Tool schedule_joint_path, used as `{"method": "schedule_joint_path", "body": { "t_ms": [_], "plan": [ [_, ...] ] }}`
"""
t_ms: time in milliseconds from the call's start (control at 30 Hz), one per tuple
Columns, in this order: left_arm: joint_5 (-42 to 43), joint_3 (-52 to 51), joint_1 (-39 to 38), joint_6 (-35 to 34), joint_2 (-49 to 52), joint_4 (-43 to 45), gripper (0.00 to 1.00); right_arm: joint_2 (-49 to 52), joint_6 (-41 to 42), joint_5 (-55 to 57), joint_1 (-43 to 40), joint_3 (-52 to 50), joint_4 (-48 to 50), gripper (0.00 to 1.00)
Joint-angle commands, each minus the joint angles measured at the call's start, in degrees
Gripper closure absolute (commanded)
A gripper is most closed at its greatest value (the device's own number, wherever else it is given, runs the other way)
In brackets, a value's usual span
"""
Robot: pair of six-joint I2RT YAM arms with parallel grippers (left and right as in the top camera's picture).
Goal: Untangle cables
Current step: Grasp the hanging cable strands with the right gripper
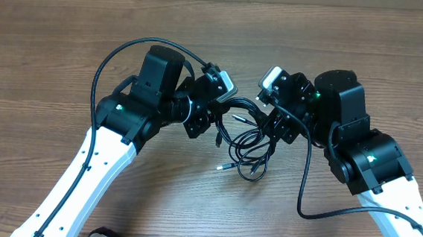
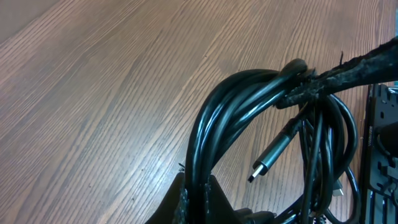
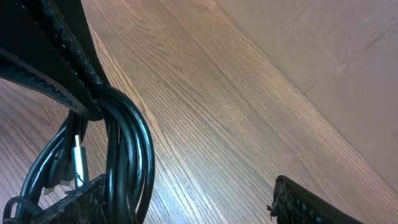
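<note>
The cables (image 1: pixel 248 147) are a tangle of thin black loops hanging above the table between my two arms. In the left wrist view my left gripper (image 2: pixel 198 202) is shut on a few strands of the cables (image 2: pixel 214 118), which arch up and away from it. A silver-tipped plug (image 2: pixel 268 160) hangs free in the loop. My right gripper (image 3: pixel 196 205) stands wide open, with the cable bundle (image 3: pixel 127 143) running down along its left finger (image 3: pixel 81 205). Its right finger (image 3: pixel 311 205) touches nothing. In the overhead view the left gripper (image 1: pixel 213 122) and right gripper (image 1: pixel 275 119) flank the tangle closely.
The wooden table (image 1: pixel 51 62) stretches all round. A pale wall or board (image 3: pixel 336 56) lies beyond its far edge. Thick black arm wires (image 1: pixel 111 59) loop beside each arm.
</note>
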Motion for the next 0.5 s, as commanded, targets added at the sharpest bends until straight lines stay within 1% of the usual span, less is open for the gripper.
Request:
{"method": "schedule_joint_path", "body": {
  "t_ms": [0, 67, 133, 167, 200, 233, 400, 467],
  "plan": [
    [4.35, 1.73, -0.26, -0.76, -1.38, 0.26, 0.96, -0.63, -0.09, 1.27, 0.24, 1.68, 0.26, 0.23],
    [4.52, 1.73, -0.28, -0.76, -1.38, 0.31, 0.96, -0.28, -0.07, 1.22, 0.24, 1.68, 0.26, 0.26],
    [4.68, 1.73, -0.33, -0.76, -1.38, 0.28, 0.96, 0.0, -0.09, 1.25, 0.24, 1.68, 0.26, 0.31],
    [5.01, 1.73, -0.33, -0.76, -1.38, 0.28, 0.96, 0.09, -0.09, 1.25, 0.24, 1.68, 0.26, 0.37],
    [5.57, 1.73, -0.31, -0.76, -1.38, 0.31, 0.96, 0.15, -0.07, 1.25, 0.24, 1.68, 0.26, 0.46],
    [6.1, 1.73, -0.35, -0.76, -1.38, 0.5, 0.96, 0.17, -0.07, 1.22, 0.24, 1.68, 0.28, 0.53],
    [6.38, 1.73, -0.59, -0.76, -1.38, 1.51, 0.96, 0.17, -0.07, 1.22, 0.24, 1.68, 0.26, 0.71],
    [6.38, 1.73, -0.59, -0.76, -1.38, 1.55, 0.96, 0.17, -0.07, 1.22, 0.24, 1.68, 0.13, 0.76]
  ]
}}
